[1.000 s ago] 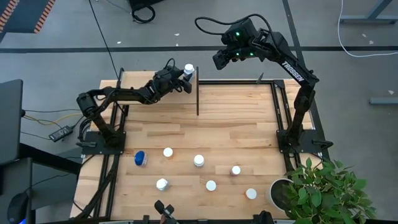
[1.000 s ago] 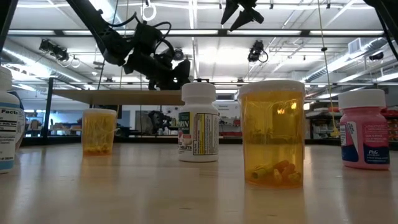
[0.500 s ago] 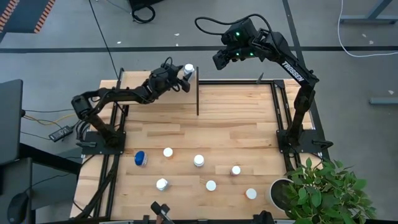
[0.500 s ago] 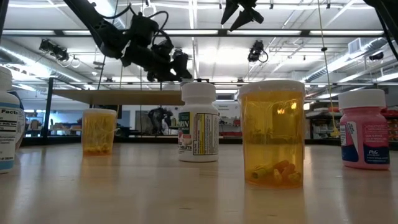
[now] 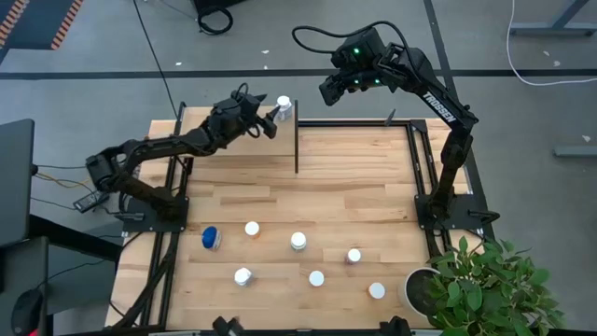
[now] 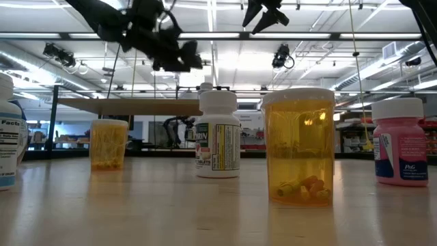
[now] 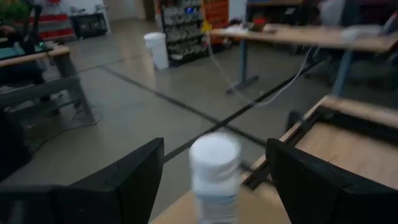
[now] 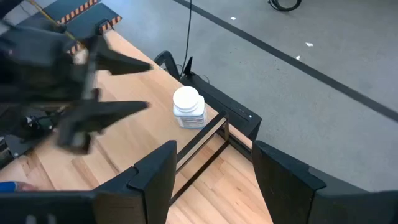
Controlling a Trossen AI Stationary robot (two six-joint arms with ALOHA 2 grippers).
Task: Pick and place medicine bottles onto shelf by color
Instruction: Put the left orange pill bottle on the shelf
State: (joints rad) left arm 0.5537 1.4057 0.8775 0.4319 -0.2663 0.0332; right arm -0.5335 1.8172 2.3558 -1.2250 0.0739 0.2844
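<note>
A white-capped white bottle (image 5: 283, 106) stands upright on its base on the far right corner of the light-wood shelf (image 5: 252, 154) at the table's far left. It also shows in the right wrist view (image 8: 188, 107). My left gripper (image 5: 268, 118) is open just left of this bottle and apart from it. In the left wrist view the bottle (image 7: 214, 171) shows ahead, between the fingers (image 7: 140, 168). My right gripper (image 5: 331, 90) is open and empty, high above the table's far edge. Several more bottles stand near the front, among them a blue-capped one (image 5: 211, 237).
White-capped bottles (image 5: 298, 241) stand spread over the table's near half. In the low view they show as a white bottle (image 6: 218, 133), orange bottles (image 6: 298, 147) and a pink one (image 6: 399, 140). A potted plant (image 5: 485, 280) stands at the near right corner.
My left gripper has drawn back from the white bottle toward the table's left edge and has risen. The bottle has stayed upright on the shelf's corner.
</note>
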